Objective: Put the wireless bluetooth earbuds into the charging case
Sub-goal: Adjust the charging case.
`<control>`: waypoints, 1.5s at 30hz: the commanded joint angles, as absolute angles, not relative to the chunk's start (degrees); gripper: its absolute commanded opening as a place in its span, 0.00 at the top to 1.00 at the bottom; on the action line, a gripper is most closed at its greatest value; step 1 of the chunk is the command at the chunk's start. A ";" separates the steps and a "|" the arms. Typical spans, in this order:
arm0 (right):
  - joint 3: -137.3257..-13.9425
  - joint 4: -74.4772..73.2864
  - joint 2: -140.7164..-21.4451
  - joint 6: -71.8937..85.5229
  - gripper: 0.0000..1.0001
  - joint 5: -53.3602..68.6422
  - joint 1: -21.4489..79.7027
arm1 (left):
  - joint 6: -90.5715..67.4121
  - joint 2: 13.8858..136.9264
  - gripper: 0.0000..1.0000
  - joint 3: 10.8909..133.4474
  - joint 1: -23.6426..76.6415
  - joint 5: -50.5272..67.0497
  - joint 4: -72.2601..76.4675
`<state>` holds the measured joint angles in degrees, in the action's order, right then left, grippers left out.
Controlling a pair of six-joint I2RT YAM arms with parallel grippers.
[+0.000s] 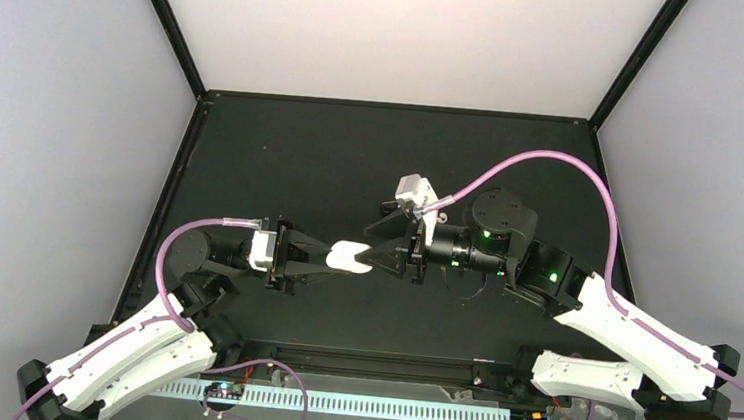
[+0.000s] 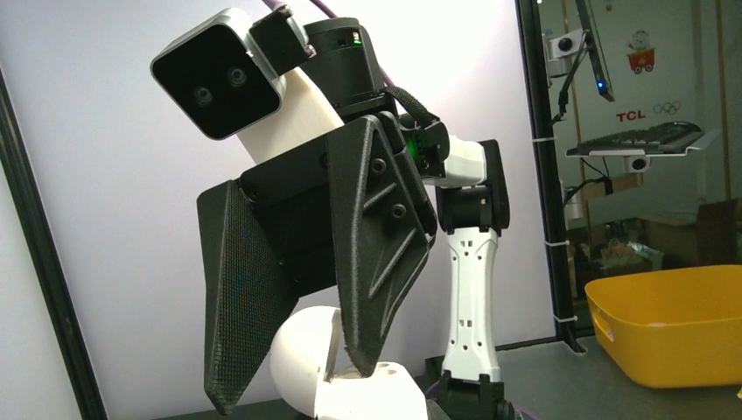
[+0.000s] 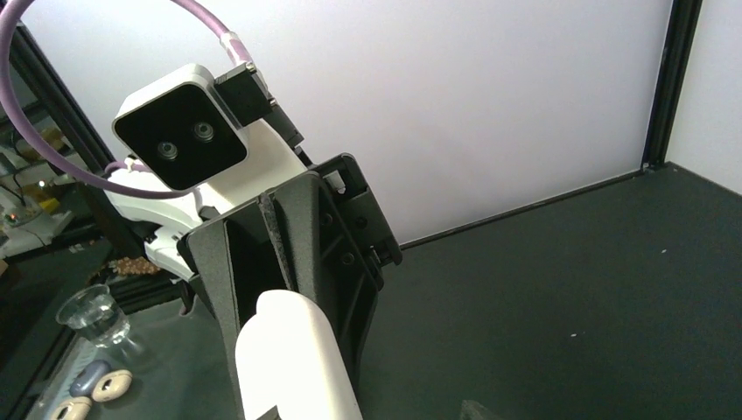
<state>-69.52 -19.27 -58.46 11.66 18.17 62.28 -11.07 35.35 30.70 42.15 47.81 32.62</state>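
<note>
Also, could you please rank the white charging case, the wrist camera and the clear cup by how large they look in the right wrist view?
1. charging case and wrist camera: about alike; the case is cut off at the bottom edge, so unranked.
2. clear cup: smallest, though it sits farther back.

My table (image 1: pixel 282 153) is matte black, boxed in by a plain, brightly lit white back wall (image 1: pixel 402 32) and greyish side panels (image 1: pixel 44 124), black frame posts (image 1: pixel 167 18) in the corners. Outside the box there's a yellow bin (image 2: pixel 674 328) and a shelf (image 2: pixel 643 149) with a keyboard (image 2: pixel 634 136) on it
</note>
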 commanded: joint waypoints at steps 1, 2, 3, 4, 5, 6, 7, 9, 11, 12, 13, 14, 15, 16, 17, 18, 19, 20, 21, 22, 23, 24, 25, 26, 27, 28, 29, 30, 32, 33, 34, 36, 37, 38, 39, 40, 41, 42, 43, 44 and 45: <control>-70.75 -17.95 -58.37 11.02 0.54 18.81 62.14 | -10.92 35.68 0.98 32.12 42.53 47.36 33.81; -70.69 -17.93 -58.35 10.92 0.55 18.81 62.14 | -10.98 35.68 0.99 32.16 42.48 47.17 33.76; -70.68 -17.93 -58.27 10.78 0.57 18.81 62.14 | -10.92 35.75 0.99 32.17 42.46 47.06 33.71; -70.67 -17.93 -58.14 10.61 0.59 18.81 62.14 | -10.98 35.89 0.99 32.24 42.57 46.84 33.68; -70.62 -17.93 -57.93 10.33 0.60 18.70 62.14 | -10.99 35.91 0.98 32.33 42.51 46.58 33.59; -70.53 -17.85 -57.77 10.10 0.61 18.53 62.14 | -11.11 36.01 0.98 32.42 42.46 46.33 33.45; -70.31 -17.76 -57.48 9.84 0.62 18.28 62.14 | -11.11 36.11 0.98 32.43 42.45 46.01 33.20; -69.94 -17.43 -56.88 9.09 0.65 17.48 62.20 | -11.31 36.21 0.96 32.52 42.46 45.28 32.89; -69.79 -17.63 -56.58 8.10 0.67 16.44 62.41 | -11.41 36.34 0.94 32.51 42.45 44.69 32.72; -69.83 -17.93 -56.46 7.42 0.69 15.78 62.67 | -11.50 36.45 0.92 32.60 42.47 44.42 32.63; -69.88 -18.19 -56.43 6.87 0.70 14.97 62.89 | -11.51 36.47 0.91 32.61 42.46 44.20 32.50; -69.96 -18.46 -56.50 6.40 0.71 14.54 63.02 | -11.49 36.55 0.90 32.68 42.50 43.94 32.50; -70.04 -18.65 -56.66 6.00 0.73 14.24 63.24 | -11.51 36.63 0.90 32.76 42.46 43.75 32.47; -70.05 -18.86 -56.67 5.67 0.75 14.02 63.35 | -11.51 36.69 0.90 32.78 42.50 43.57 32.44; -70.13 -18.96 -56.77 5.34 0.76 13.91 63.47 | -11.49 36.78 0.90 32.85 42.46 43.43 32.45; -70.09 -19.06 -56.82 5.08 0.78 13.82 63.60 | -11.51 36.86 0.90 32.87 42.45 43.33 32.51; -70.05 -19.11 -56.87 4.83 0.79 13.68 63.69 | -11.55 36.96 0.90 32.95 42.45 43.28 32.46; -69.98 -19.15 -56.88 4.66 0.80 13.39 63.78 | -11.55 37.05 0.90 33.03 42.50 43.20 32.49; -69.96 -19.24 -56.90 4.39 0.80 13.06 63.87 | -11.55 37.21 0.90 33.05 42.46 43.21 32.54; -69.88 -19.33 -56.86 4.14 0.81 12.68 63.92 | -11.64 37.35 0.90 33.12 42.53 43.17 32.58; -69.81 -19.40 -56.81 3.90 0.81 12.36 64.04 | -11.74 37.43 0.90 33.21 42.50 43.23 32.64; -69.79 -19.54 -56.80 3.63 0.81 12.00 64.11 | -11.86 37.52 0.90 33.22 42.47 43.24 32.72; -69.74 -19.70 -56.71 3.34 0.82 11.59 64.20 | -11.99 37.65 0.91 33.22 42.45 43.21 32.84; -69.70 -19.73 -56.71 3.02 0.83 11.19 64.23 | -12.08 37.74 0.91 33.22 42.45 43.17 32.94; -69.70 -19.84 -56.63 2.71 0.84 10.66 64.39 | -12.23 37.85 0.91 33.30 42.45 43.16 33.03; -69.62 -19.94 -56.52 2.27 0.85 10.04 64.56 | -12.36 37.94 0.91 33.31 42.47 43.08 33.24; -69.53 -20.02 -56.42 1.83 0.86 9.31 64.78 | -12.64 38.11 0.91 33.31 42.50 43.08 33.49; -69.45 -20.11 -56.28 1.32 0.86 8.39 65.04 | -12.84 38.21 0.91 33.31 42.52 43.07 33.67; -69.27 -20.31 -56.17 0.10 0.88 6.17 65.74 | -13.26 38.44 0.91 33.35 42.48 42.95 34.07; -69.26 -20.36 -56.17 -0.80 0.89 5.11 66.46 | -13.46 38.64 0.91 33.44 42.50 42.78 34.20; -69.26 -20.55 -56.17 -1.52 0.89 4.28 66.90 | -13.56 38.73 0.91 33.47 42.51 42.63 34.32; -69.38 -20.79 -56.31 -3.00 0.91 2.43 67.90 | -13.66 39.04 0.91 33.69 42.54 42.45 34.44; -69.47 -21.01 -56.37 -3.64 0.92 1.78 68.40 | -13.71 39.15 0.91 33.79 42.54 42.33 34.40; -69.64 -21.20 -56.43 -4.10 0.93 1.10 68.80 | -13.69 39.26 0.91 33.83 42.54 42.14 34.42; -69.69 -21.45 -56.56 -4.61 0.95 0.53 69.21 | -13.77 39.35 0.90 33.91 42.58 41.92 34.45; -69.76 -21.52 -56.66 -4.95 0.97 -0.03 69.52 | -13.80 39.37 0.90 33.92 42.56 41.74 34.47; -69.72 -21.53 -56.62 -5.31 0.99 -0.34 69.88 | -13.80 39.40 0.90 33.93 42.59 41.45 34.48; -69.79 -21.62 -56.53 -5.69 0.99 -0.67 70.09 | -13.80 39.45 0.89 33.93 42.58 41.22 34.49; -69.79 -21.62 -56.53 -5.87 0.99 -0.94 70.20 | -13.86 39.46 0.88 33.93 42.57 41.01 34.51; -69.79 -21.69 -56.48 -6.03 0.99 -1.21 70.27 | -13.93 39.54 0.87 33.93 42.48 40.78 34.57; -69.77 -21.71 -56.43 -6.25 0.99 -1.46 70.37 | -13.92 39.65 0.86 33.93 42.53 40.65 34.54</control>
<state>-69.52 -21.04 -56.58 -5.28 0.12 69.08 -14.61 38.76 31.53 42.46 43.44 32.86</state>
